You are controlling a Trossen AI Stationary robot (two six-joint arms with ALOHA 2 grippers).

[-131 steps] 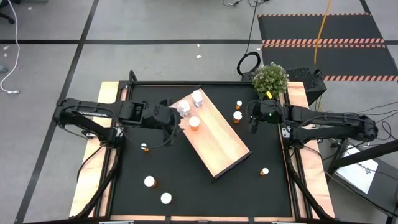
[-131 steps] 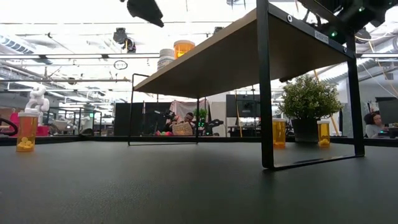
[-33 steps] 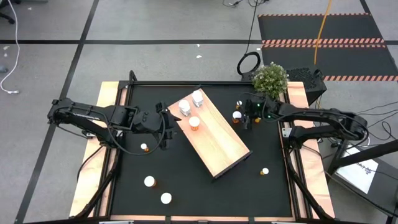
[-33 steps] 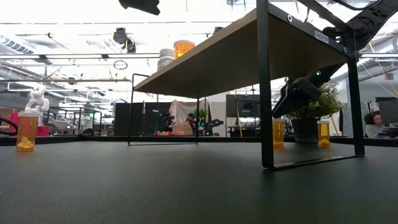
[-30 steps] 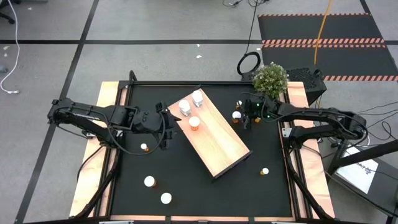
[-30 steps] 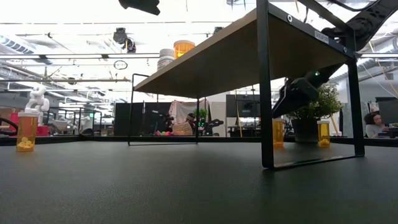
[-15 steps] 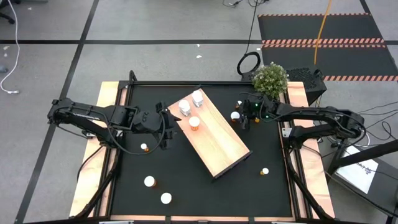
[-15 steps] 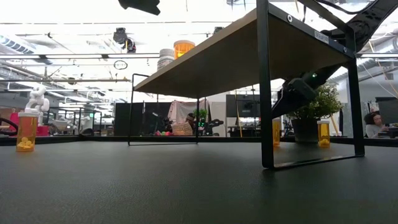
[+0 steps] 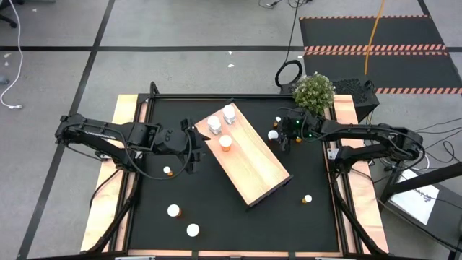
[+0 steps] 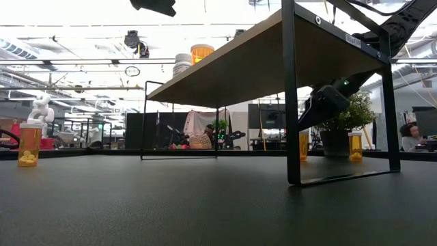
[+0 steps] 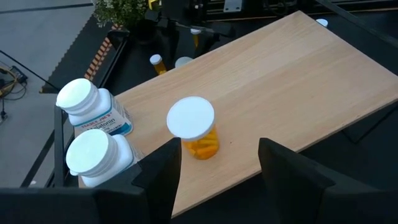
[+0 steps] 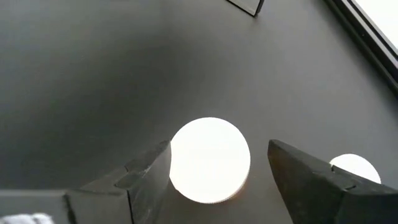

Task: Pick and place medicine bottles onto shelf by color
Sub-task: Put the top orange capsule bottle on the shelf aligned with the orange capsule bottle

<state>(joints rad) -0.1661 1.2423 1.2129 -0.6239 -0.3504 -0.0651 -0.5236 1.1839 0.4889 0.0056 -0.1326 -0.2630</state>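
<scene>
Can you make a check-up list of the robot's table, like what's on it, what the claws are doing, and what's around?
Surface: black tabletop.
Job's things: shelf holds two white bottles and one orange bottle; other bottles stand on the tabletop.
Clutter: potted plant.
Grippers: left gripper open, off the shelf's edge; right gripper open around a white-capped bottle.
Cables: white cable on the floor.
Surroundings: grey floor, striped mat.

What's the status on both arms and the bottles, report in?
Right gripper open, straddling an orange bottle on the table beside the shelf. Left gripper open, empty, off the shelf's edge. Three bottles already shelved. Nothing blocking.
</scene>
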